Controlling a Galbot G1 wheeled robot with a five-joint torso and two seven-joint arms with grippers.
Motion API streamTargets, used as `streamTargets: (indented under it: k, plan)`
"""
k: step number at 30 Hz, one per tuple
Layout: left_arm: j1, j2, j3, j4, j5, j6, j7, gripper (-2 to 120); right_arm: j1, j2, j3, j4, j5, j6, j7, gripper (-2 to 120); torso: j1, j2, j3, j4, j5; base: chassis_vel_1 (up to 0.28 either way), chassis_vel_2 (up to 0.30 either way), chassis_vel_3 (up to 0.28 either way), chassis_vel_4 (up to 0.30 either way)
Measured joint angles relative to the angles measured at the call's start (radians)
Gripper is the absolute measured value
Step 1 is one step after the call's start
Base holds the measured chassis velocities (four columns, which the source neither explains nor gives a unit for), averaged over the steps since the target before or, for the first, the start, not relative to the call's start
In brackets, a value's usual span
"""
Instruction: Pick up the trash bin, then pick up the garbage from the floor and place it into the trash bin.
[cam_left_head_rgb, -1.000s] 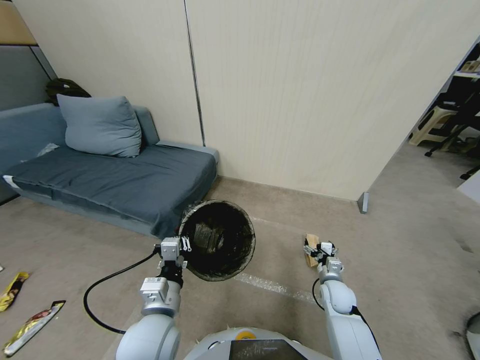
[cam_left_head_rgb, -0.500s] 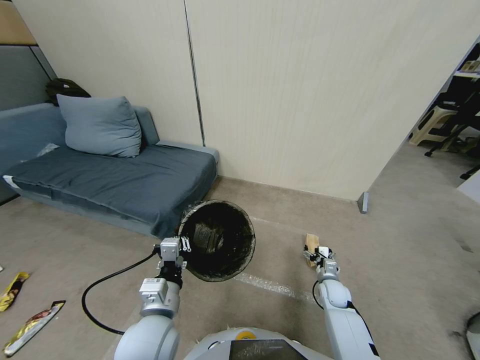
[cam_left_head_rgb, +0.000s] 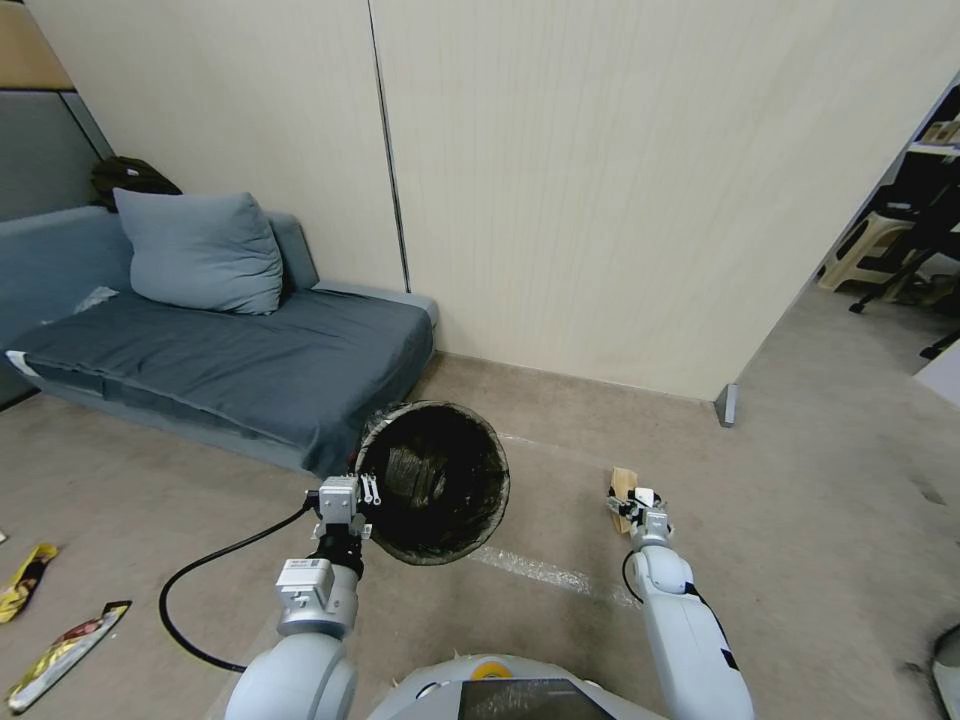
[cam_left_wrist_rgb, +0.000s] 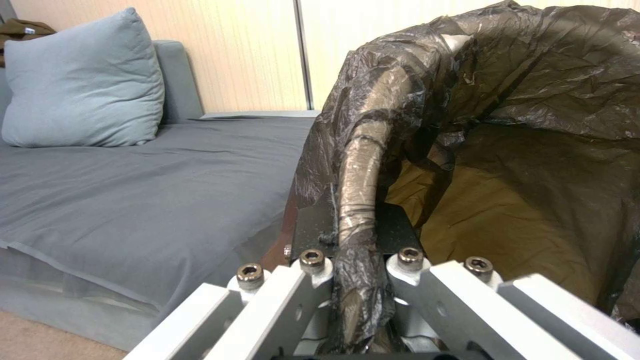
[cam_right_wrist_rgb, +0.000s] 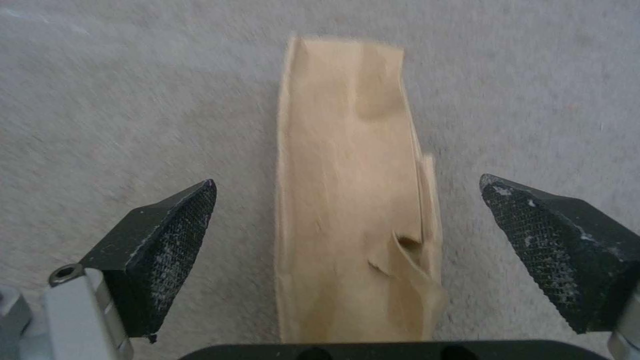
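You are seeing the right gripper (cam_right_wrist_rgb: 347, 220) hanging spread astride flat brown paper (cam_right_wrist_rgb: 353, 225) on carpet; left gripper (cam_left_wrist_rgb: 353, 295) is pinching the crinkly bagged trash bin (cam_left_head_rgb: 440, 480) beside the sofa (cam_left_head_rgb: 230, 370)

White rounded arms, black looping cable, dark cross-hatched jaws, silver screws

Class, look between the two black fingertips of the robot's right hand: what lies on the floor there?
In the right wrist view, a flat brown paper piece lies on grey carpet between the open right hand fingertips, touching neither.
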Motion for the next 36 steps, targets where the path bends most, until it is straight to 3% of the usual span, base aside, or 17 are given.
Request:
streamTargets:
  k: [8, 30, 36]
  plan:
    - [0.0, 0.0, 0.0, 0.003, 0.001, -0.001, -0.001, 2, 0.038, -0.008, 0.015, -0.11, 0.0, 0.012, 0.0, 93, 0.0, 0.0, 0.0, -0.0001, 0.0, 0.0, 0.0, 0.0, 0.0]
    - [0.001, -0.001, 0.008, 0.006, 0.008, -0.002, -0.001, 2, 0.04, -0.011, 0.029, -0.139, 0.003, 0.036, -0.001, 10, 0.0, 0.0, 0.0, 0.0, 0.0, 0.0, 0.0, 0.0, 0.0]
    - [0.001, -0.001, 0.009, 0.006, 0.009, -0.002, -0.001, 2, 0.04, -0.01, 0.029, -0.138, 0.003, 0.041, -0.001, 0, 0.0, 0.0, 0.0, 0.0, 0.0, 0.0, 0.0, 0.0, 0.0]
